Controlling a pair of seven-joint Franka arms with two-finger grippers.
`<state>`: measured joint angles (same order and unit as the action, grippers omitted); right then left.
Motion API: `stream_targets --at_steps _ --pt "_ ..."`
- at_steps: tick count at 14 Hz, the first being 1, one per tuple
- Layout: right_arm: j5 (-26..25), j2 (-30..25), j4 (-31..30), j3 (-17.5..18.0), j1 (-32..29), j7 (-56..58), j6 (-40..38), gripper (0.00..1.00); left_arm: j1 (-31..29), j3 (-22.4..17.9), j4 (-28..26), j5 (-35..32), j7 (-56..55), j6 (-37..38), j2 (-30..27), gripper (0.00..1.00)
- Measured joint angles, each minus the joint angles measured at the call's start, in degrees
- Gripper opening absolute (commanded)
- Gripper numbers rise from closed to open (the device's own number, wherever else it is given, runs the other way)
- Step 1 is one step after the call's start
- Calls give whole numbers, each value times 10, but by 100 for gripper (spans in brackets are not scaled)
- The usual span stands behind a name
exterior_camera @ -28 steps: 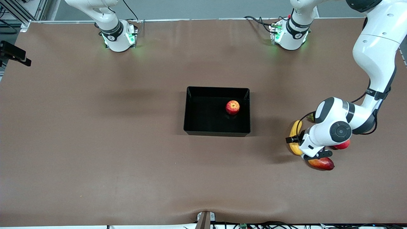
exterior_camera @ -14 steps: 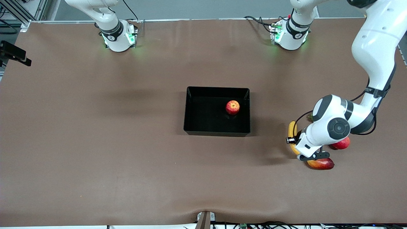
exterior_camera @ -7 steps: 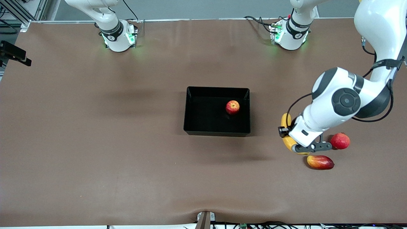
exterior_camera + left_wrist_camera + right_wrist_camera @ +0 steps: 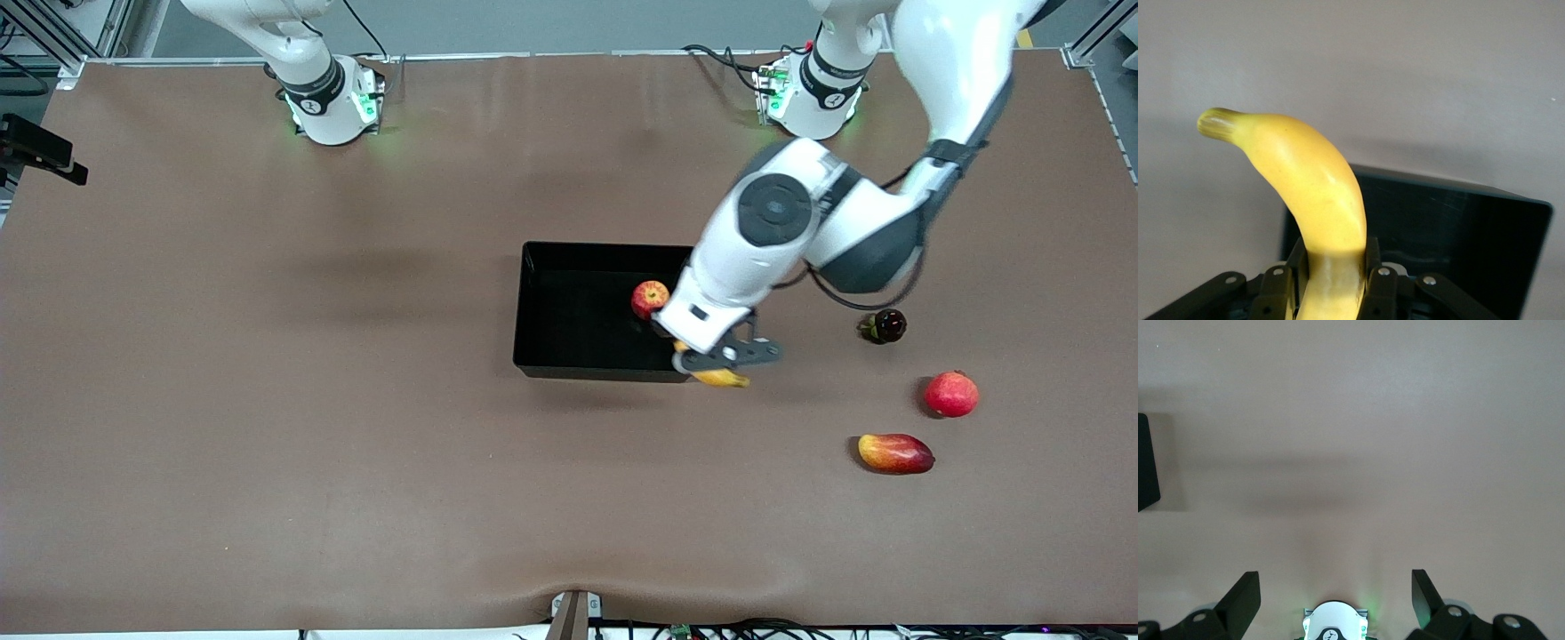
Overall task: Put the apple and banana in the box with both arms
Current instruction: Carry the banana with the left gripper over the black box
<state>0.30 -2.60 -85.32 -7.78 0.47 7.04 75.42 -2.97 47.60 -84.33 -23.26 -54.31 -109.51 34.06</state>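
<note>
The banana (image 4: 1313, 193), smooth, curved and yellow with a greenish stub end, was clamped in the left gripper (image 4: 711, 360) over the box's (image 4: 569, 253) corner. The glossy black box held 1 mottled red-yellow apple (image 4: 650, 300). The right gripper (image 4: 1336, 597) waited with fingers spread above bare brown table (image 4: 1358, 440).

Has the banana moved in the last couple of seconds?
Yes. The left tool carried the banana from beside the mango to the box corner.
</note>
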Motion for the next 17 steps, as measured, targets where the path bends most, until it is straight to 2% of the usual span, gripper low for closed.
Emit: stream_targets --at_steps 2,5,8,11,17 --pt "0 0 0 -1 0 0 0 100 57 -30 14 0 -50 -1 13 0" --pt "0 0 0 -1 0 0 0 100 177 -119 34 0 -105 -15 37 0" --pt "0 0 0 -2 0 0 0 100 275 -195 39 0 -142 -92 69 0" --pt "0 0 0 -2 0 0 0 100 317 -216 43 0 -161 -116 105 0" --pt "0 0 0 -3 -3 0 0 100 325 -216 45 0 -163 -118 123 0"
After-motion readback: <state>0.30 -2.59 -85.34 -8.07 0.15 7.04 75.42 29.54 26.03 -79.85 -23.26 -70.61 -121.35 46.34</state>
